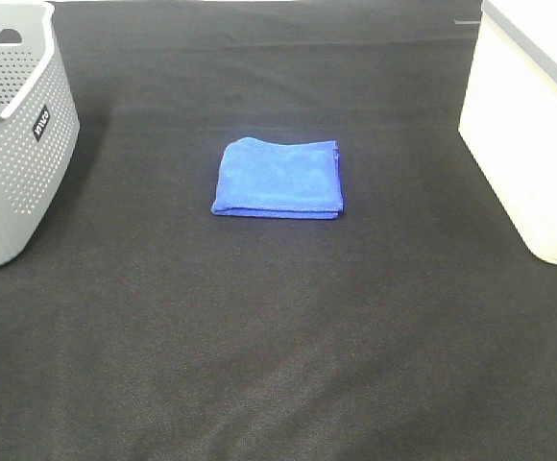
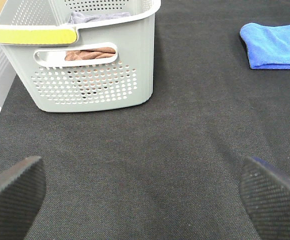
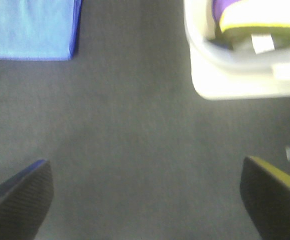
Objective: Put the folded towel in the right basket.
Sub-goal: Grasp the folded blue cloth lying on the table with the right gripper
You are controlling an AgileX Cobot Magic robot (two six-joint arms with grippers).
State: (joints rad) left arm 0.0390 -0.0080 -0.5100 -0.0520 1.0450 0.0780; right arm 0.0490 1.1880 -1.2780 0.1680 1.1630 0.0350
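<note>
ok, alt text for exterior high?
A folded blue towel lies flat at the centre of a dark table. A grey perforated basket stands at the left edge, a white basket at the right.

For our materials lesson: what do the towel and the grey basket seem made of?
Towel: soft matte cloth, perhaps microfibre; fuzzy nap, folded layers at the edge.
Grey basket: likely moulded plastic, smooth satin finish; even rows of holes, rounded rim.

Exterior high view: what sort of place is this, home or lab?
Probably a lab test bench staged for laundry sorting, not a home: a black cloth-covered table, a grey perforated plastic basket and a white plastic basket at its sides, one folded blue towel between them.
</note>
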